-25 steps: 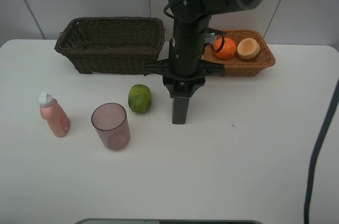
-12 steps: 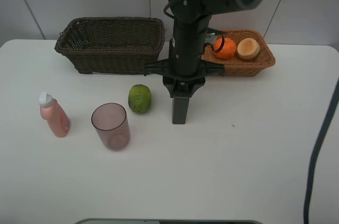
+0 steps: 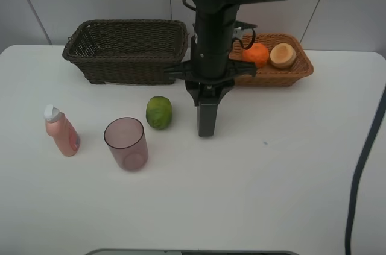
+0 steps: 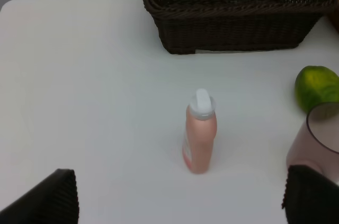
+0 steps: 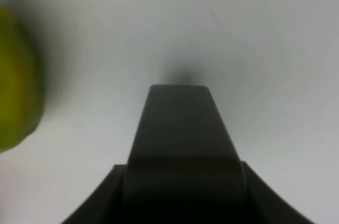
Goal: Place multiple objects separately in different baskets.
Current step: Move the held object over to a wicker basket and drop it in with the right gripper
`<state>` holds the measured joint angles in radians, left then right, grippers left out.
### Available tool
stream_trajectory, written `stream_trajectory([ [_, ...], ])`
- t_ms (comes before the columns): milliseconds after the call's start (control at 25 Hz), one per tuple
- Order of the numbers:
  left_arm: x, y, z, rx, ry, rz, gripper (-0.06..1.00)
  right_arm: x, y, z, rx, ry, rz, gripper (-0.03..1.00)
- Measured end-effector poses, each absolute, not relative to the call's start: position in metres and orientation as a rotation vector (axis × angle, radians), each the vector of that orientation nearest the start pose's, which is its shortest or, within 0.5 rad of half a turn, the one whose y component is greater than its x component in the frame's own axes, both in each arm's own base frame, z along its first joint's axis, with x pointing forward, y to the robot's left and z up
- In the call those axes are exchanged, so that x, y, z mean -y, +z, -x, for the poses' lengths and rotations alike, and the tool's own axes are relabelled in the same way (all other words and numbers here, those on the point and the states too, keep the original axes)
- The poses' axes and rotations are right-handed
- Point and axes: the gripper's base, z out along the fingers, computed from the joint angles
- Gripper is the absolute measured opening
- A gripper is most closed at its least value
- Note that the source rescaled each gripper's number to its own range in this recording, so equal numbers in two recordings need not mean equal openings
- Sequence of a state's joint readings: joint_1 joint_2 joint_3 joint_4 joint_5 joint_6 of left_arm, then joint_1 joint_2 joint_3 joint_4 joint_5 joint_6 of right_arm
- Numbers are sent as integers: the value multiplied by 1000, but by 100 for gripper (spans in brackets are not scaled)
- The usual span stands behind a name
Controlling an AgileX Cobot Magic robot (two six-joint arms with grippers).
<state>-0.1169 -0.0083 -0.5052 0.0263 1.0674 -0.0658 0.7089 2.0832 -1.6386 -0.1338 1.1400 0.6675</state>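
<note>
Fingers of the right gripper are being held clenched on nothing, pointing down at the table. Green fruit is lying just beside them, leftward, roundish; the wide-spread left gripper is being judged farther off.

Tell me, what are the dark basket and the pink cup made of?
The dark basket looks like woven wicker or rattan, matt dark brown: crossed strands and little gaps show in its walls. The pink cup looks like smooth, see-through plastic: its bottom shows through the tinted wall. It might be glass.
</note>
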Motion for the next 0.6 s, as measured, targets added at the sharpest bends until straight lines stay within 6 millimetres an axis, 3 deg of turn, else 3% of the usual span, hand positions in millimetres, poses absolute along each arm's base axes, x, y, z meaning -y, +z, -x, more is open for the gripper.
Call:
stream_trajectory([
  [320,-3,278,7,-2038,-83,-51,99,-286,260,-348,-2811,41,472,1],
  [600,-3,278,7,-2038,-83,-51,99,-299,287,-381,-2645,111,565,1],
])
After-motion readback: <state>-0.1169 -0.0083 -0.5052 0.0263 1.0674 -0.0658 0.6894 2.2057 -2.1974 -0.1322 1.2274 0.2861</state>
